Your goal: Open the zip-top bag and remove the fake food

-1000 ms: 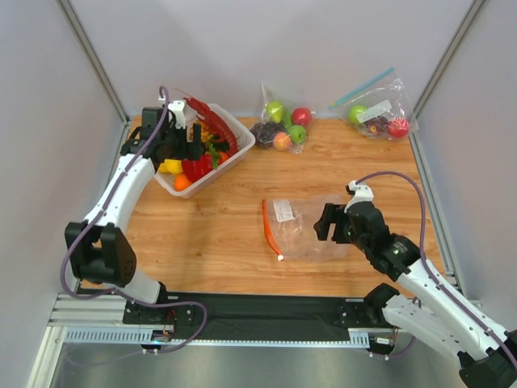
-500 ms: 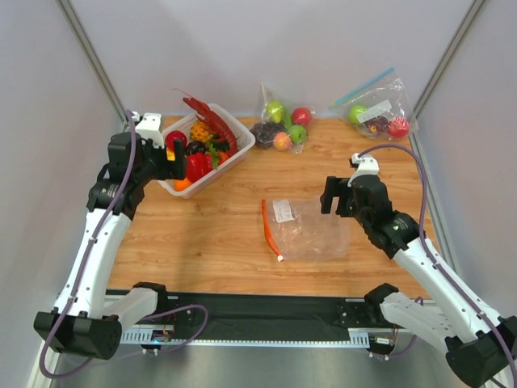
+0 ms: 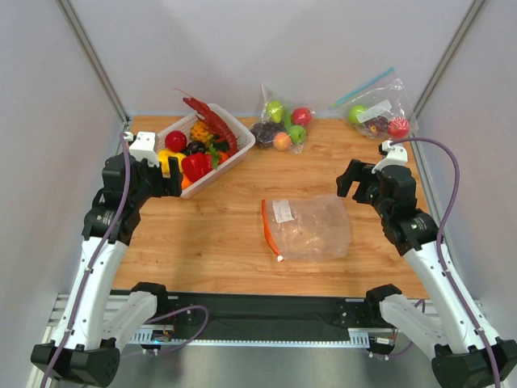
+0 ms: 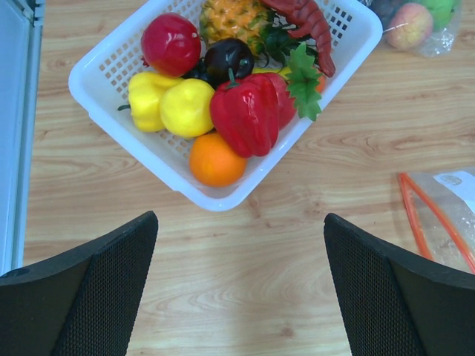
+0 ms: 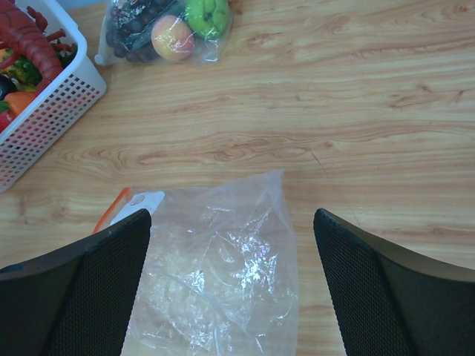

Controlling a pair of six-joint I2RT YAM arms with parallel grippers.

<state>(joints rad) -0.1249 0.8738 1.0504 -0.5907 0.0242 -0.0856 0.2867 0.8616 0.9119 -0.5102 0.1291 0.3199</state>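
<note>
The zip-top bag [image 3: 311, 228] lies flat and looks empty at the table's middle, its orange-red zip strip [image 3: 269, 229] on the left. It also shows in the right wrist view [image 5: 223, 274]. The dark-red lobster [image 3: 212, 120] and the glossy red pepper [image 3: 196, 166] lie in a white basket [image 3: 246, 139] at the back left. The carrot's green top [image 4: 303, 78] shows beside the pepper, its orange body mostly hidden. My left gripper [image 3: 174, 182] is open and empty, just in front of the basket. My right gripper [image 3: 355, 179] is open and empty, right of and behind the bag.
The basket also holds small round yellow, orange and red fruits and a pineapple [image 4: 230, 18]. A clear bag of apples and grapes [image 3: 279, 125] lies at the back middle. A bag with a blue zip strip [image 3: 378, 113] lies at the back right. Grey walls enclose the table.
My left gripper has drawn back from over the basket toward the near left. My right gripper has pulled away from the bag's right edge, to the right and back.
</note>
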